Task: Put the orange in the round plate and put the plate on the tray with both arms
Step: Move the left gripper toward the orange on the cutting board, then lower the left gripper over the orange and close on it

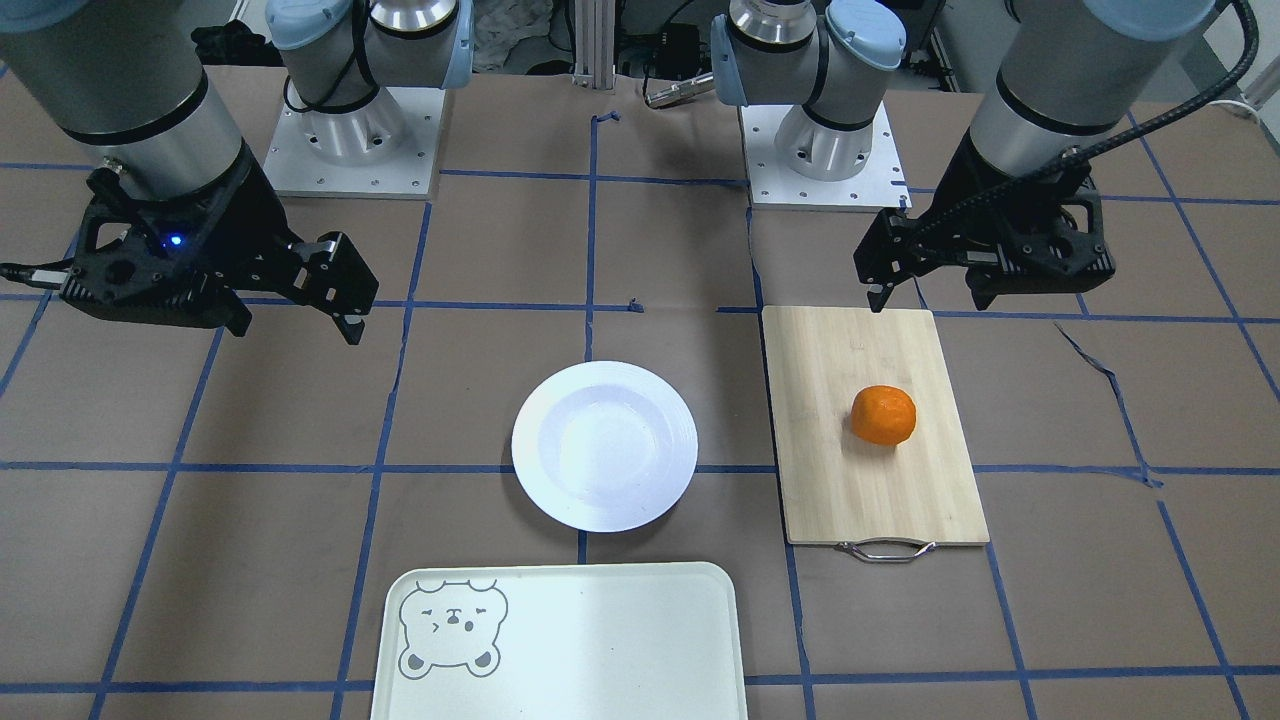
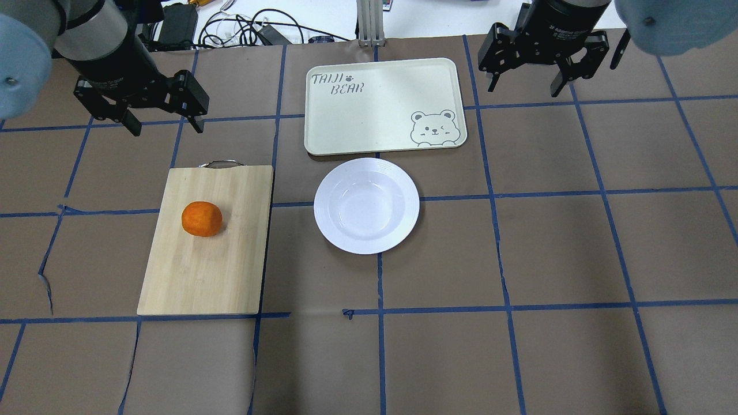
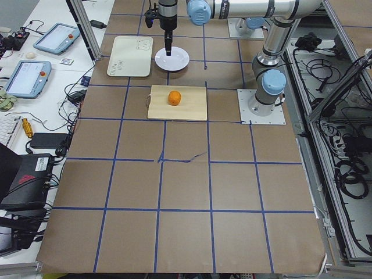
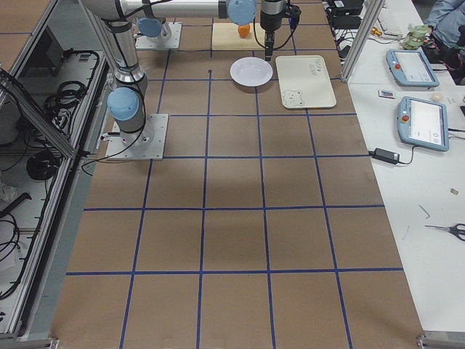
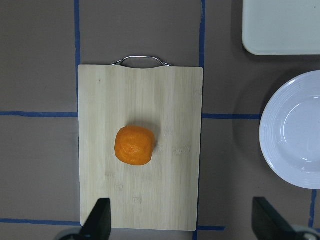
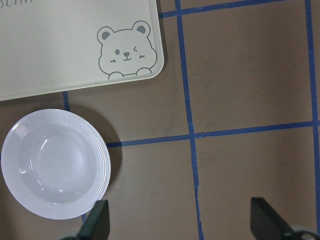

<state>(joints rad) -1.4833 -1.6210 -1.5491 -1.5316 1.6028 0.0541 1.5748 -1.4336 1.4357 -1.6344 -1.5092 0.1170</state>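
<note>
Fingers (image 5: 100, 220) of left gripper (image 2: 167, 129) and right gripper (image 2: 523, 90) gape empty above brown table (image 2: 576, 259), blue tape (image 2: 508, 307) grid.

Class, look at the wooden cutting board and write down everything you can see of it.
The cutting board is a pale, rectangular slab of what looks like bamboo, with rounded corners and a thin metal handle at the short end farthest from the robot. It lies flat on the brown table, on the robot's left, beside the round plate but apart from it. Only the orange rests on it, near its middle.
</note>
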